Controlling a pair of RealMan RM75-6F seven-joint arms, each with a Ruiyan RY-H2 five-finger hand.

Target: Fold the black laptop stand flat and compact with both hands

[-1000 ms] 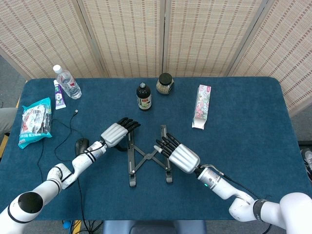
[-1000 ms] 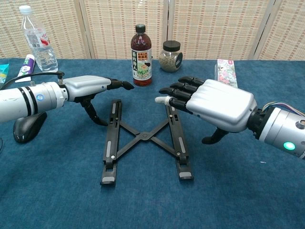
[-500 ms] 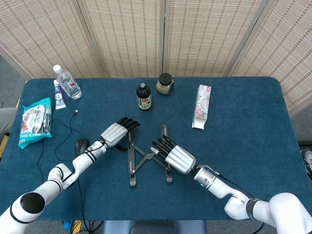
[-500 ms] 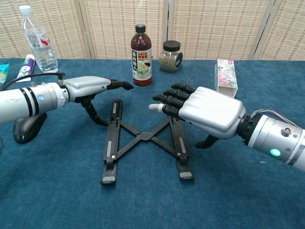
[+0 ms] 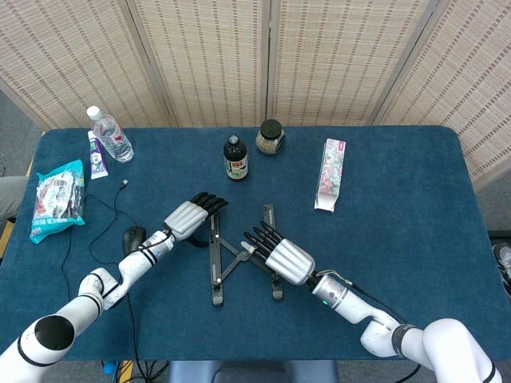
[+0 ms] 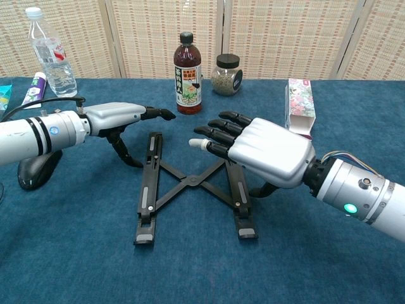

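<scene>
Woven screens stand behind a table covered in blue cloth [image 5: 399,239]. Near its middle lies the black laptop stand [image 6: 190,190], spread out with two long rails joined by crossed struts, flat on the cloth. Over its right rail hangs the right hand [image 6: 266,152], palm down, fingers stretched apart and pointing toward the stand's centre, holding nothing; its thumb reaches down beside the right rail, though contact cannot be made out. At the far end of the left rail is the left hand [image 6: 120,117], also flat and empty, fingers extended above the rail's tip, thumb down to the cloth just left of it. Behind the stand are a dark bottle [image 6: 187,75] and a lidded jar [image 6: 226,75]; a flowered box [image 6: 299,101] lies to the right, a water bottle [image 5: 110,136] at the far left, a mouse [image 5: 133,238] by the left forearm
</scene>
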